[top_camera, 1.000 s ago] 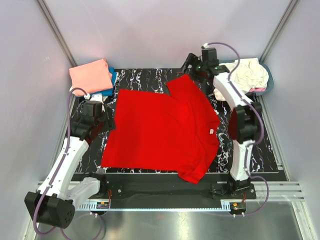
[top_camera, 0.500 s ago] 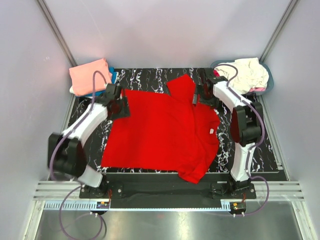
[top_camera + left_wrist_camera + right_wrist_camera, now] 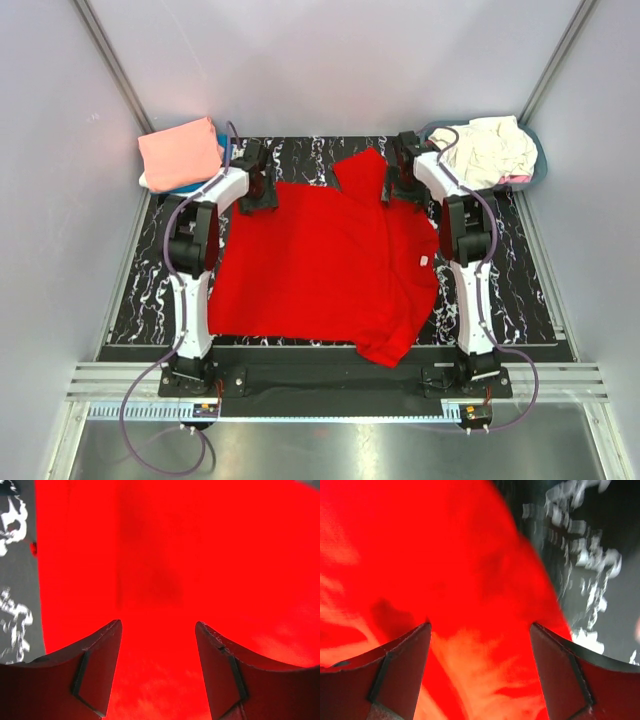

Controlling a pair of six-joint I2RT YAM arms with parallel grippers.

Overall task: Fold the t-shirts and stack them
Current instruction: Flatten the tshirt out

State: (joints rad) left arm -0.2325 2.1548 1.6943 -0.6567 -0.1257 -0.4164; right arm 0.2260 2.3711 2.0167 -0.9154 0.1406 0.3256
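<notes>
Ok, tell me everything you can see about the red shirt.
The red shirt is a plain, bright red short-sleeved tee, soft and cotton-like, spread nearly flat on the black marbled table. Its neck, with a small white label, faces the right arm, and the hem faces the left. One sleeve points to the far side; the other reaches over the near edge. The left gripper and right gripper hang open over its far edge; whether they touch it cannot be told.

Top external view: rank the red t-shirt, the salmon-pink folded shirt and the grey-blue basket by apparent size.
1. red t-shirt, spread flat, by far the largest.
2-3. basket and salmon-pink shirt look nearly alike. The basket seems slightly wider, but it is too close to rank.
</notes>
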